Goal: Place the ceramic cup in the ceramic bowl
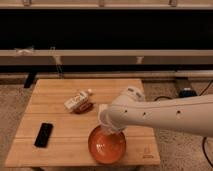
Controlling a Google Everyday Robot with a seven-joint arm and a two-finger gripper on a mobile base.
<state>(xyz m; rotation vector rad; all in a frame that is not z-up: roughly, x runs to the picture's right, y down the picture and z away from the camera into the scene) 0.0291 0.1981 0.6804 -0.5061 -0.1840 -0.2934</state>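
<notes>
One gripper [106,126] low over bowl [107,146] rim, hidden by arm; grip unclear. No readable writing on carton [76,101] or phone [43,134].
</notes>
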